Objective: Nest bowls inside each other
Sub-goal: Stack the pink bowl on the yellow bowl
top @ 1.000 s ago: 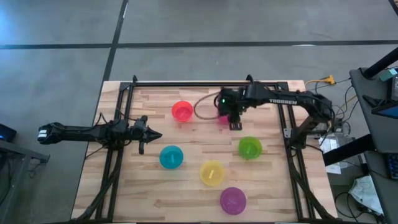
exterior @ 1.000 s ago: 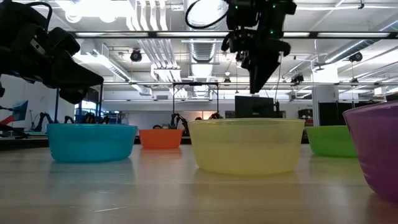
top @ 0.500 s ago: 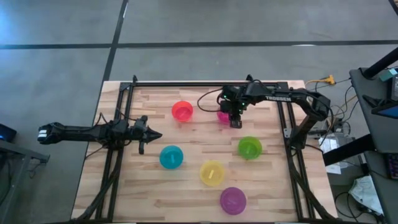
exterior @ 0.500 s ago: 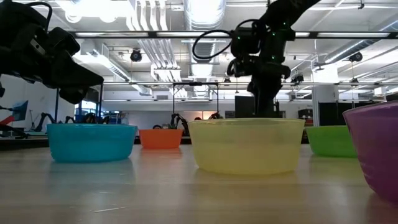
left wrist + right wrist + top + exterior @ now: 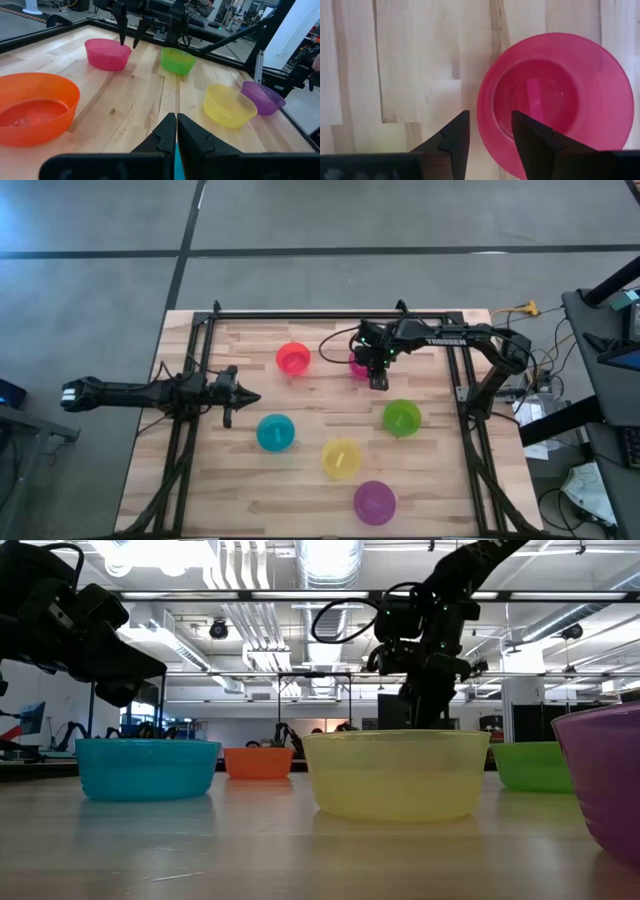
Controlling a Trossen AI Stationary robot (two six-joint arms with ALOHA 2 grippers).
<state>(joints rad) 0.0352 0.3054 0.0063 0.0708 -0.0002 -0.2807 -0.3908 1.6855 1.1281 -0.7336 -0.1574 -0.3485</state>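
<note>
- My right gripper (image 5: 489, 131) hangs over the magenta bowl (image 5: 551, 102) at the tabletop's far side, jaws narrowly parted astride its rim.
- I should sink lower, then pinch the wall squarely.

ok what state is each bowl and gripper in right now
magenta bowl: upright, empty, rim between the open right gripper fingers
red bowl: upright, alone
green bowl: upright, alone
cyan bowl: upright, alone
yellow bowl: upright, alone
purple bowl: upright, alone
left gripper: shut, empty

6 bowls look glossy translucent plastic, e.g. magenta bowl (image 5: 551, 102); table (image 5: 300, 470) pale matt wood planks; frame (image 5: 300, 313) black metal.
</note>
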